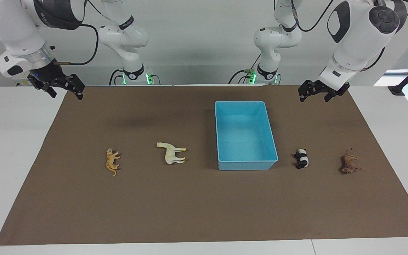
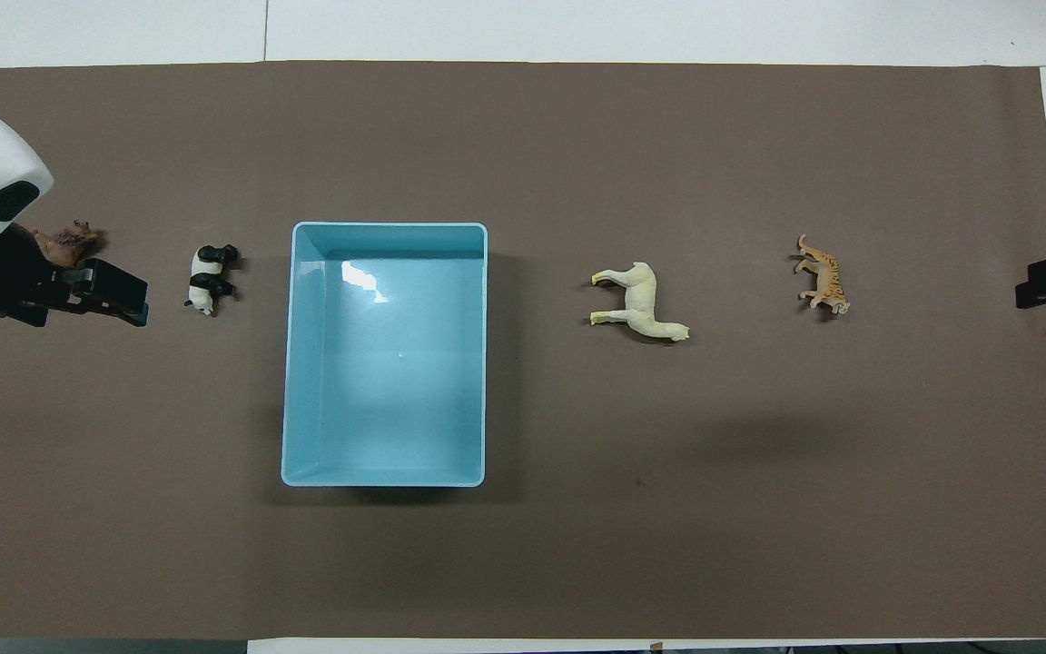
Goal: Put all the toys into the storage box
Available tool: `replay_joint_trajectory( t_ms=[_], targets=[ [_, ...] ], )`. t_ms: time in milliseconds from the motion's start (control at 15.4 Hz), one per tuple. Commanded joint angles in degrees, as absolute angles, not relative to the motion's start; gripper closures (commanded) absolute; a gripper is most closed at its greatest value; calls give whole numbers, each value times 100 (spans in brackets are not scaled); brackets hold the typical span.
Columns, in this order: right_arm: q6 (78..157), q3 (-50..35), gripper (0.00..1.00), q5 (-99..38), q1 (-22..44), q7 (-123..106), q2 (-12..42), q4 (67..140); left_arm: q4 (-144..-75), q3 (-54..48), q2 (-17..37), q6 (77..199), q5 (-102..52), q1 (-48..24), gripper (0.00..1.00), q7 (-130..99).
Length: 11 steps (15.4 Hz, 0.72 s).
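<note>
Bright even light; glare patch on storage box (image 2: 361, 275) floor; soft shadows; sharp.

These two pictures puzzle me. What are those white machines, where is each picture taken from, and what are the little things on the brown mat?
The white machines are two robot arms, each ending in a black two-fingered tool. One picture looks across the table at them; the other looks down from above their end.

The left tool and right tool both hang in the air near the mat's corners, open, holding nothing.

On the brown mat sits a light blue box with nothing in it. Four toy animals lie in a row beside it: a tiger and a horse toward the right arm's end, a panda and a lion toward the left arm's end.
</note>
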State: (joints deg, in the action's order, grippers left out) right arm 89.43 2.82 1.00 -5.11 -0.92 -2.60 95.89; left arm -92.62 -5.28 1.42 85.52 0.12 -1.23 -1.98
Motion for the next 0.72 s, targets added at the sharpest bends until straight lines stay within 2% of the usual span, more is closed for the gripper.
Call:
replay_joint_trajectory(
  t_ms=[0, 325, 520, 650],
  targets=[
    [8877, 237, 0, 132, -562, -211, -404, 9729, -9396, -483, -9, 8508, -26, -141, 0, -185],
    [9148, 176, 0, 132, -414, -185, -413, 9922, -9396, -483, -9, 8508, -26, -141, 0, -185],
    [9920, 176, 0, 132, -272, -176, -387, 10606, -9396, -483, -9, 8508, -26, -141, 0, -185],
    [10325, 167, 0, 123, -264, -176, -168, 10792, -9396, -483, -9, 8508, -26, -141, 0, -185]
  ],
)
